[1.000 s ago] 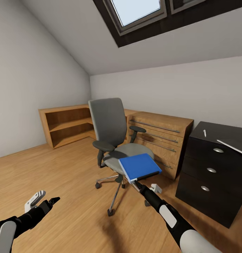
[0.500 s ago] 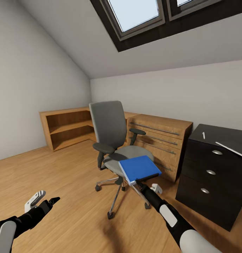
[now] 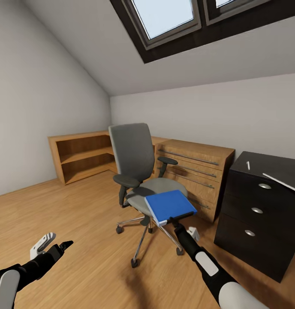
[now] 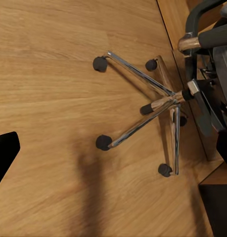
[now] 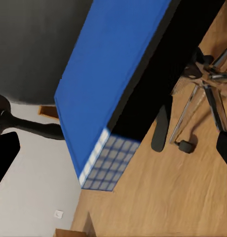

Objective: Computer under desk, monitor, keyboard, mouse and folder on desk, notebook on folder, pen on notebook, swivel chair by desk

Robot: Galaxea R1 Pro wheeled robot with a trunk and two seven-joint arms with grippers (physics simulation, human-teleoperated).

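Folder point(image 3: 170, 205) sits on the chair point(image 3: 141, 171) seat, front edge overhanging; right hand point(image 3: 176, 223) at that edge, grip impossible to judge; a shallow pinch could tip it onto the floor; left hand point(image 3: 51, 248) open, empty.

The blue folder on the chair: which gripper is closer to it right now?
Right. The right gripper sits just off the folder's near corner at the front of the swivel chair seat. The left gripper hangs low over the floor, well off to the chair's left.
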